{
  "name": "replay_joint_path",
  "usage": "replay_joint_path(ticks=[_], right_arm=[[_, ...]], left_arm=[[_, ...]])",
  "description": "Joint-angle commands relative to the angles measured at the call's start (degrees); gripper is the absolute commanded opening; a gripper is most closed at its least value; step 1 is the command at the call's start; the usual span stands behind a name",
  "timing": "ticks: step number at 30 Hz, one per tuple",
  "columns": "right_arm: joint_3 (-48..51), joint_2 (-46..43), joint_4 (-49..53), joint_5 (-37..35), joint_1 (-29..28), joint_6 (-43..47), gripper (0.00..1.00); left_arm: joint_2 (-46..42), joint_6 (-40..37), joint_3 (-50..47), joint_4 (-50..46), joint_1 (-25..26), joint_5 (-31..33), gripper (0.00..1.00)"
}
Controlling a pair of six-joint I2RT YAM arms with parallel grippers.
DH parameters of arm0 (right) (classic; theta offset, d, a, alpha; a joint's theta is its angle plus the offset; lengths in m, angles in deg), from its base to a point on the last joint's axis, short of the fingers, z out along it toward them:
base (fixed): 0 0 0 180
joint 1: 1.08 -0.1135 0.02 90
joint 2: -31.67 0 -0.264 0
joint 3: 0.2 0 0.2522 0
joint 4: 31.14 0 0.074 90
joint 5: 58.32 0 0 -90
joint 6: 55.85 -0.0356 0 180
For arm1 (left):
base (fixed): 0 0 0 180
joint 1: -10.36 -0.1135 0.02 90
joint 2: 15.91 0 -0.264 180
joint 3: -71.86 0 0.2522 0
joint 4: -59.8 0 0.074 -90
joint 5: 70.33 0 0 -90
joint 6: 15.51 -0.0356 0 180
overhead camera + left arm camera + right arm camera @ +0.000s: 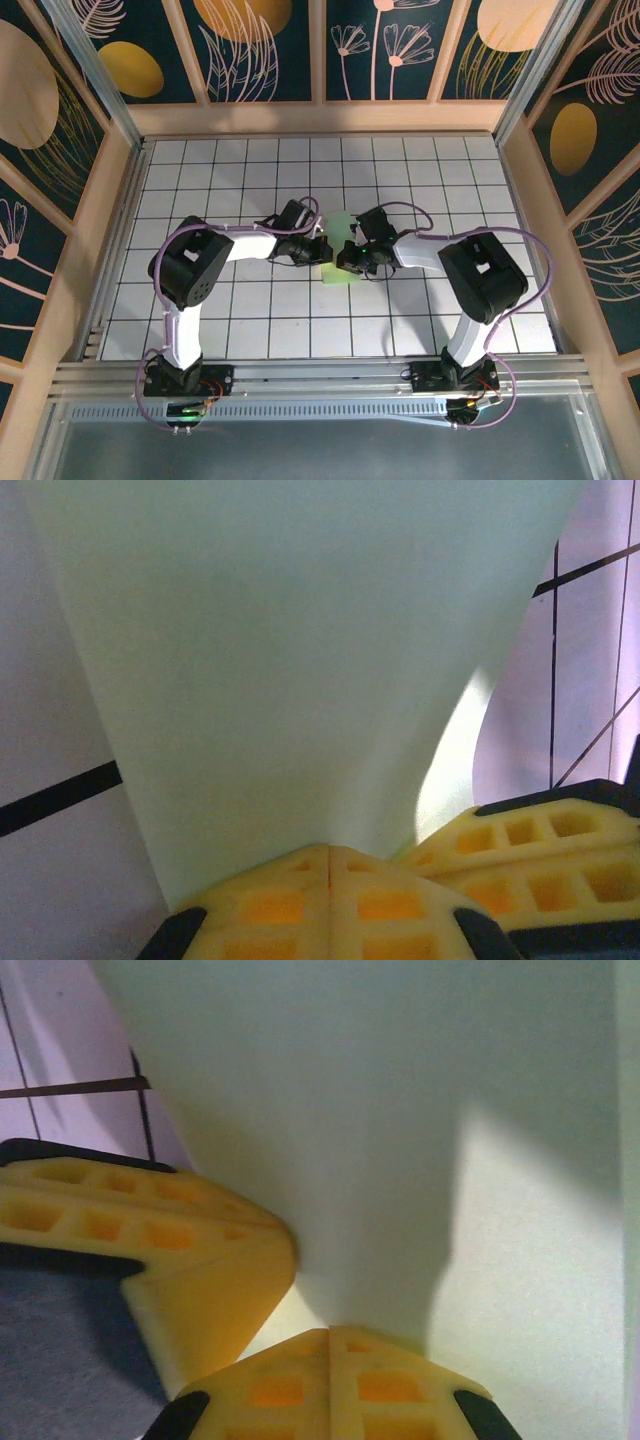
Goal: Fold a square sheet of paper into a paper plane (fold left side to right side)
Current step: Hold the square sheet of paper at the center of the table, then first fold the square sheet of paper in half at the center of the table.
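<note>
Square sheet of paper [300, 660] on grid tiles [250, 320]; left end effector [328, 852], right end effector [330, 1332] both closed.

We find the paper [343, 225] over the table [250, 170] near the centre of the top view, between the left gripper [324, 249] on its left and the right gripper [346, 261] on its right. In the left wrist view the paper rises from the bottom centre, the other arm's fingers [530, 845] lower right. In the right wrist view, the other fingers [150, 1235] lie lower left.
</note>
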Motion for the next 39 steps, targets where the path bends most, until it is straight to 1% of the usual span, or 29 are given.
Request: replay_joint_path(ticks=[1,7,15,20,30,39], right_arm=[[0.9,1.8,1.8,-1.7,0.0,0.8,0.00],[0.8,3.1,5.1,-4.0,0.1,3.1,0.00],[1.2,3.8,5.4,-5.2,0.2,3.7,0.00],[1.3,4.1,6.2,-6.2,0.1,4.2,0.00],[2.2,4.1,7.4,-7.6,0.7,5.6,0.00],[3.2,4.1,7.5,-7.9,1.5,6.2,0.00]], left_arm=[[-1.0,1.7,1.3,-3.1,0.3,1.9,0.00],[0.0,2.5,4.2,-2.0,-0.5,2.0,0.00],[1.9,2.5,3.2,2.3,-2.6,2.3,0.00],[2.6,1.5,3.8,1.7,-3.1,4.1,0.00],[3.7,2.2,2.3,2.3,-4.0,6.9,0.00],[4.7,1.8,3.4,2.5,-7.4,8.5,0.00]])
